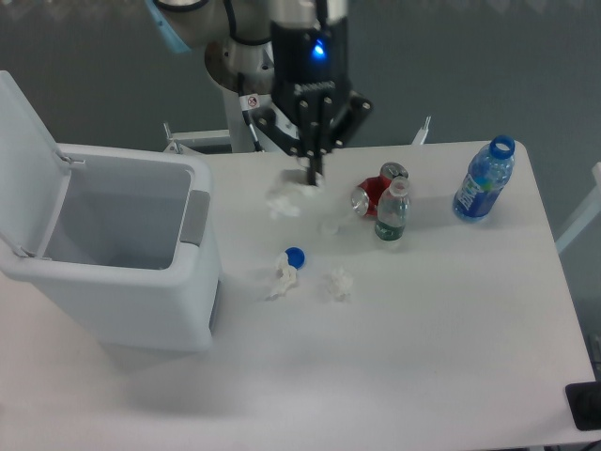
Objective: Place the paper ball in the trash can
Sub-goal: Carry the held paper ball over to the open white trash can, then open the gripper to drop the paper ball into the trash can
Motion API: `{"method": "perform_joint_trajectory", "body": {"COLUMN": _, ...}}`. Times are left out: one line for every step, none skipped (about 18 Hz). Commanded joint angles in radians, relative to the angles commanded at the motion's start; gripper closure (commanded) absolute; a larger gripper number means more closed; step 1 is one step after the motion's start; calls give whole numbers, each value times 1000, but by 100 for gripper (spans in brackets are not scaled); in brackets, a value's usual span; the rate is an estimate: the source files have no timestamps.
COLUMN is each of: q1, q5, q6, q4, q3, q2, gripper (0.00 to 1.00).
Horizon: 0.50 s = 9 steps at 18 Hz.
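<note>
The paper ball [285, 198], a white lumpy wad, hangs in the air above the table under my gripper [313, 177], which is shut on its upper right edge. The gripper is high over the back of the table, right of the trash can [122, 272]. This light-grey bin stands at the left with its flat lid [23, 160] swung open and its inside visible and empty. The ball is about a hand's width to the right of the bin's rim.
On the table lie a blue bottle cap [295, 256], an elongated white paper scrap [281, 280] and a small white paper lump [338, 283]. A crushed red can [375, 192], a small green bottle [392, 214] and a blue water bottle [484, 180] stand to the right.
</note>
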Motion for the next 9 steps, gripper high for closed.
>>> {"method": "perform_joint_trajectory", "body": {"q1": -20, "q5": -15, "q6": 0, "q4": 0, "q3": -3, "q2": 0, "gripper": 100}}
{"method": "perform_joint_trajectory", "body": {"q1": -34, "q5": -29, "q6": 2, "q4": 0, "q3": -8, "q2": 0, "gripper": 100}}
{"method": "perform_joint_trajectory", "body": {"q1": -49, "q5": -37, "q6": 2, "q4": 0, "q3": -17, "q2": 2, "gripper": 100}}
{"method": "perform_joint_trajectory", "body": {"q1": -66, "q5": -43, "q6": 3, "q4": 0, "q3": -18, "q2": 0, "gripper": 100}}
{"method": "perform_joint_trajectory", "body": {"q1": -86, "q5": -51, "q6": 3, "q4": 0, "q3": -18, "q2": -2, "gripper": 100}}
{"method": "perform_joint_trajectory", "body": {"q1": -101, "q5": -58, "q6": 3, "q4": 0, "q3": -20, "q2": -3, "gripper": 100}}
{"method": "perform_joint_trajectory", "body": {"q1": -121, "q5": -64, "q6": 3, "q4": 0, "q3": -25, "q2": -2, "gripper": 100}}
{"method": "perform_joint_trajectory", "body": {"q1": -140, "q5": -63, "q6": 3, "q4": 0, "q3": -38, "q2": 0, "gripper": 100}}
{"method": "perform_joint_trajectory", "body": {"q1": -170, "q5": -65, "q6": 5, "q4": 0, "q3": -60, "q2": 6, "gripper": 100}}
